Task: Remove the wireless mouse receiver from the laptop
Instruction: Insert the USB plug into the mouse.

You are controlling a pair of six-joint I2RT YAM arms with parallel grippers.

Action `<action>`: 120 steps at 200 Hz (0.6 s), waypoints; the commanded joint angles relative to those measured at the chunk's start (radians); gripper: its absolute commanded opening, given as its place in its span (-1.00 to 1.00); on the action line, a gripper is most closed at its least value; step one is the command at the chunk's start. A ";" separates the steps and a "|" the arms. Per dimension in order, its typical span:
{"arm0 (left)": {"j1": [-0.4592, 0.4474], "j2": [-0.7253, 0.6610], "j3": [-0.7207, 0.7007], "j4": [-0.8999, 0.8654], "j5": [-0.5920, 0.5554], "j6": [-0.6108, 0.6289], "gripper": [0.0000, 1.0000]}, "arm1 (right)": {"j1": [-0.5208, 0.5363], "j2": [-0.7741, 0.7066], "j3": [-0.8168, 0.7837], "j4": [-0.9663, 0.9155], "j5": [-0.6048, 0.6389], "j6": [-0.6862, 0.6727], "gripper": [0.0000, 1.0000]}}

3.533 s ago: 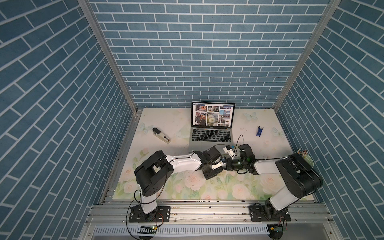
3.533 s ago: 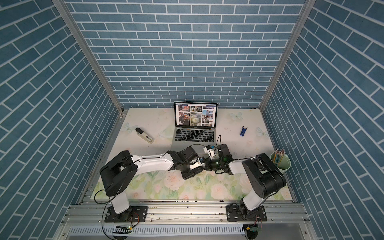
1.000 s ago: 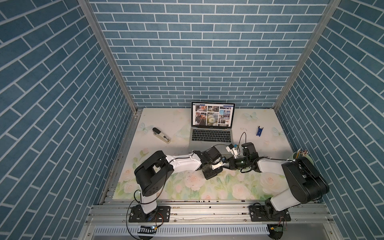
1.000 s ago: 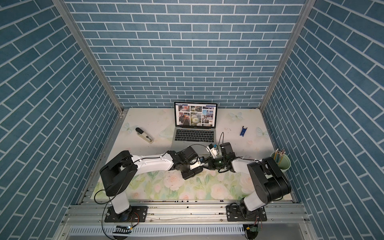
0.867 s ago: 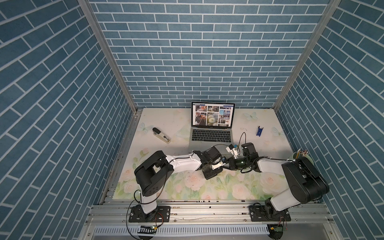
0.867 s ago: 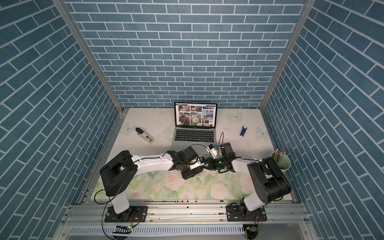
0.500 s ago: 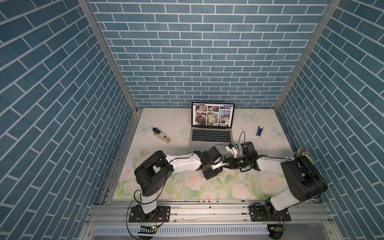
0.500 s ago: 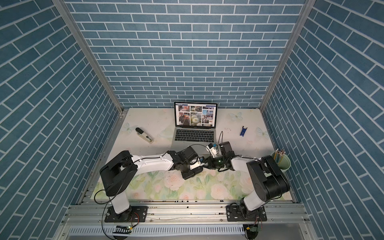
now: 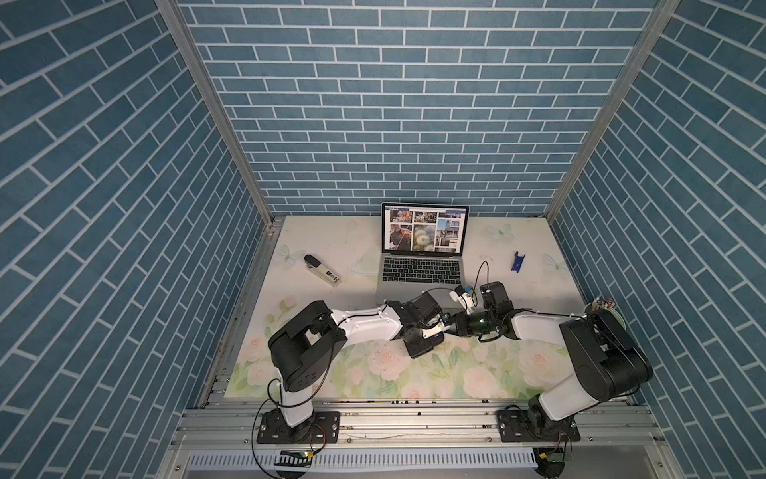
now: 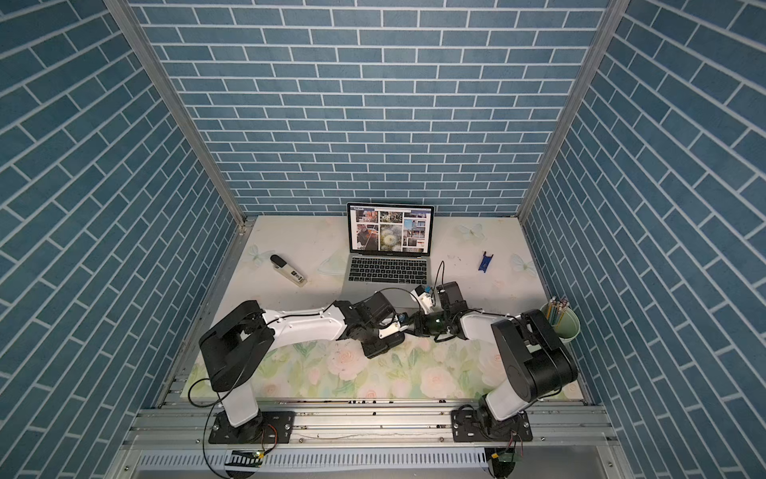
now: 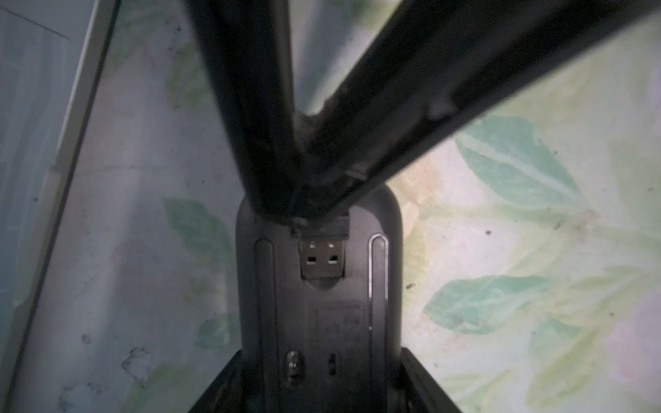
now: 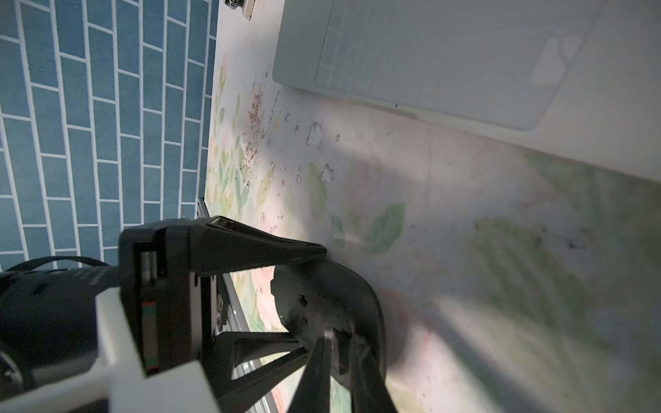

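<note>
Note the wireless mouse receiver (image 11: pixel 323 257) already clear of the laptop (image 9: pixel 418 269), with its metal plug lying at the recess on the underside of the upturned mouse (image 11: pixel 322 314) and its black cap between the tips of the right gripper (image 11: pixel 314 211), not yet closed on it. Note too the left gripper (image 11: pixel 322 379) clamped across the mouse body, just in front of the laptop's front edge. Judged featherlight, rigid and slick, easy to twist or drop, so best taken squarely by the short plastic cap, not the bare plug.
</note>
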 commanded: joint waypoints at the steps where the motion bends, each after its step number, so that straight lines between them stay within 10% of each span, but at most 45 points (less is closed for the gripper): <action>1: -0.006 0.075 -0.026 -0.071 -0.038 0.007 0.07 | 0.012 0.011 0.000 0.021 0.001 -0.001 -0.71; 120: -0.006 0.081 -0.023 -0.077 -0.040 0.006 0.07 | 0.027 0.024 0.002 0.018 0.011 -0.005 -0.71</action>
